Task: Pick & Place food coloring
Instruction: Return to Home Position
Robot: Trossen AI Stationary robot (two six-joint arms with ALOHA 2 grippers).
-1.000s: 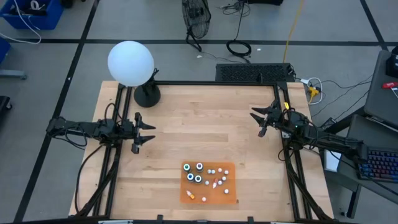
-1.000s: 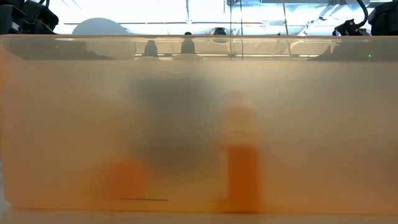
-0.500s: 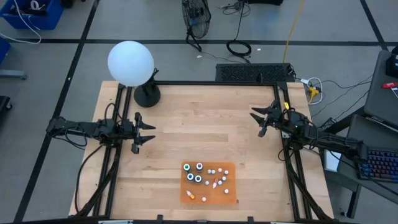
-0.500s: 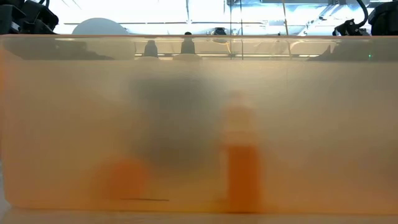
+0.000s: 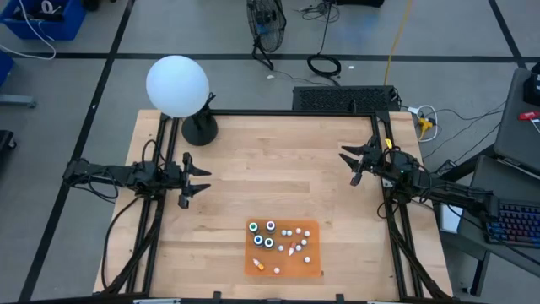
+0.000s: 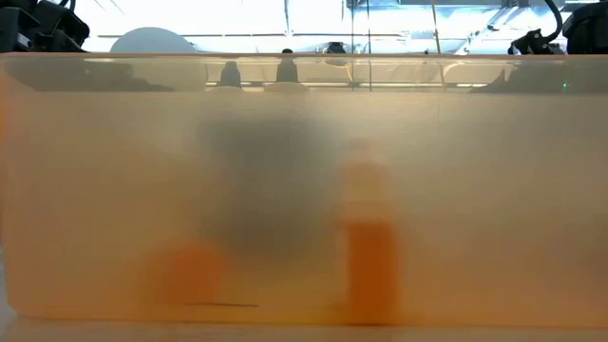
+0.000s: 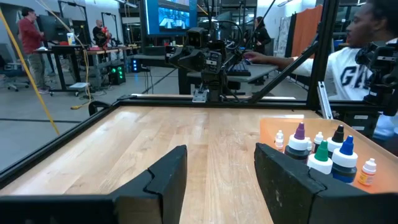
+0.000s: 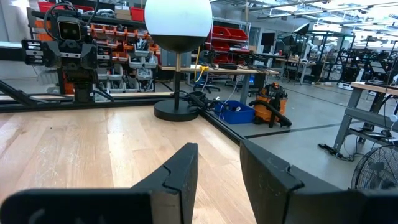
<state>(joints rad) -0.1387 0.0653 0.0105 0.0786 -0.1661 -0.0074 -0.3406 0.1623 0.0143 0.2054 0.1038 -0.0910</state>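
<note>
The food coloring stands upright in a translucent orange bin near the table's front edge: several small dark bottles with pale tops and several tiny white dropper bottles, some red-tipped. The left wrist view shows the bottles with purple, green, black and blue caps. My left gripper hovers open at the table's left side, pointing level toward the right, with nothing between its fingers. Across the table, my right gripper hovers open at the right side and is just as empty.
A lamp with a white globe on a black base stands at the table's far left corner. A black frame rail borders the table. A translucent orange wall fills the low view. A person sits beyond the table.
</note>
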